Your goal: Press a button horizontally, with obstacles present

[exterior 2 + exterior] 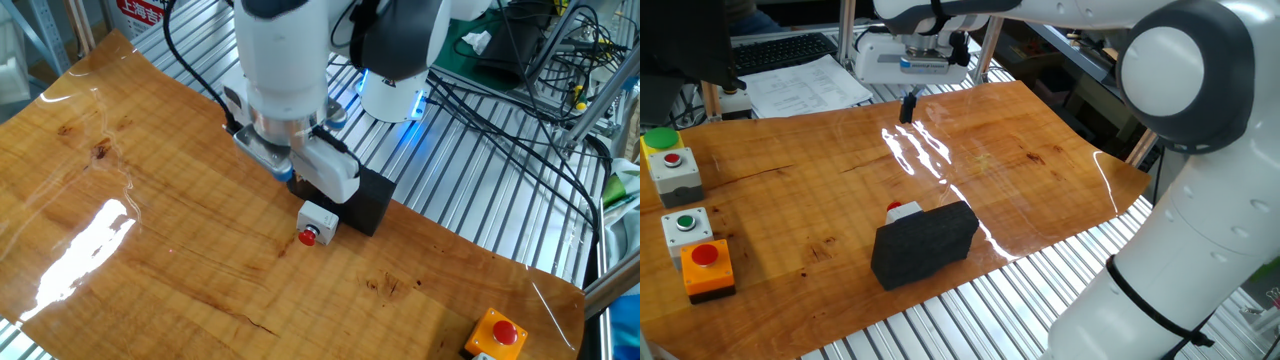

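The button [318, 221] has a white housing and a small red cap that faces sideways over the wooden tabletop. In one fixed view only its red top [902, 209] and part of its housing peek out behind the block. The obstacle, a dark grey block [925, 243], lies right against the button's back, and it also shows in the other fixed view [366, 200]. My gripper [907, 108] hangs high over the table, roughly above the button and apart from it. Its dark fingertips are together and hold nothing. In the other fixed view the wrist hides the fingers.
An orange box with a red button [706, 266] stands at the left edge, also in the other fixed view [497, 333]. Behind it are a white box with a green button [686, 225] and a grey box with a red button [672, 170]. Papers and a keyboard lie beyond the table.
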### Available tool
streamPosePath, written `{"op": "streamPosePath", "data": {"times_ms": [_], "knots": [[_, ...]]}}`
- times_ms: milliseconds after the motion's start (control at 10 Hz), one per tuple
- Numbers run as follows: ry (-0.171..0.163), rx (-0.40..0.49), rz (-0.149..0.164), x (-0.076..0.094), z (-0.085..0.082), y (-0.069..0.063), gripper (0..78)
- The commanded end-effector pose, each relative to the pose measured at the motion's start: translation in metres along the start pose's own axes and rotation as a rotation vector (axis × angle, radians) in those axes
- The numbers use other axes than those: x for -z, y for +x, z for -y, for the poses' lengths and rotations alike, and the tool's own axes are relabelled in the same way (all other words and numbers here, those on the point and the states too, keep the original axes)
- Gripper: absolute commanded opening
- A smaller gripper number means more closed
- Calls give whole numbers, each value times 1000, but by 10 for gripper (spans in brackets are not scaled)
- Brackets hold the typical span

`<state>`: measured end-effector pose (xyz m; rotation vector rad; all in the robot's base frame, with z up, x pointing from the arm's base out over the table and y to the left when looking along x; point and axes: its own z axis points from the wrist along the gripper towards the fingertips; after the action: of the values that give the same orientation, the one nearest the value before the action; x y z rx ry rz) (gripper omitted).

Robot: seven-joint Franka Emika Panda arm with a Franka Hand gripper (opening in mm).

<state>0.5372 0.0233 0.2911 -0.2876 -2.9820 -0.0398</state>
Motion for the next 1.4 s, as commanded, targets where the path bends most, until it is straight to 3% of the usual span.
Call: {"op": "streamPosePath", "data": {"times_ms": [100, 400, 500, 600, 800, 1400], "knots": [[25, 5, -9, -14, -9, -13, 0], [49, -3, -1, -46, -18, -28, 0], [50, -3, -2, -48, -18, -28, 0], [54, -3, -30, -62, -18, -34, 0], [59, 4, -53, -75, -19, -39, 0], [63, -14, -61, -122, -27, -41, 0]]}}
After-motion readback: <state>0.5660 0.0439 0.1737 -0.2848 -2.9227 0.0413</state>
